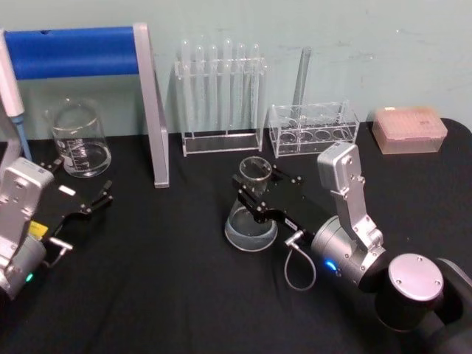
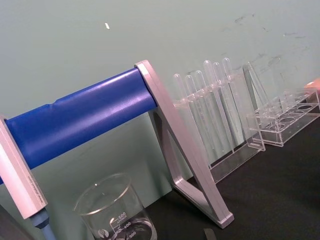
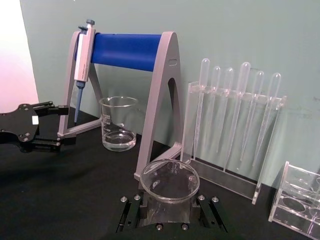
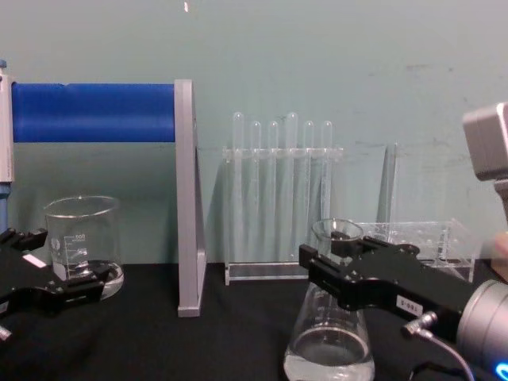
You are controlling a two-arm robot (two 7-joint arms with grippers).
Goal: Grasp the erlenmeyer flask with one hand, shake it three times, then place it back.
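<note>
The erlenmeyer flask (image 1: 251, 228) stands upright on the black table with a little clear liquid in its wide base (image 4: 329, 349). My right gripper (image 1: 256, 177) reaches in from the right, its black fingers on both sides of the flask's neck just under the flared rim (image 3: 169, 180). In the right wrist view the neck fills the gap between the fingers (image 3: 131, 212), so the right gripper (image 3: 169, 210) is shut on it. From the chest the right gripper (image 4: 325, 258) holds the neck level. My left gripper (image 1: 77, 184) rests open at the far left beside the beaker, holding nothing.
A glass beaker (image 1: 80, 140) stands at the back left under a stand with a blue bar (image 1: 74, 51), where a pipette (image 3: 82, 55) hangs. Behind the flask are a rack of pipette tubes (image 1: 221, 96), a clear tube holder (image 1: 313, 129) and a pink tip box (image 1: 409, 129).
</note>
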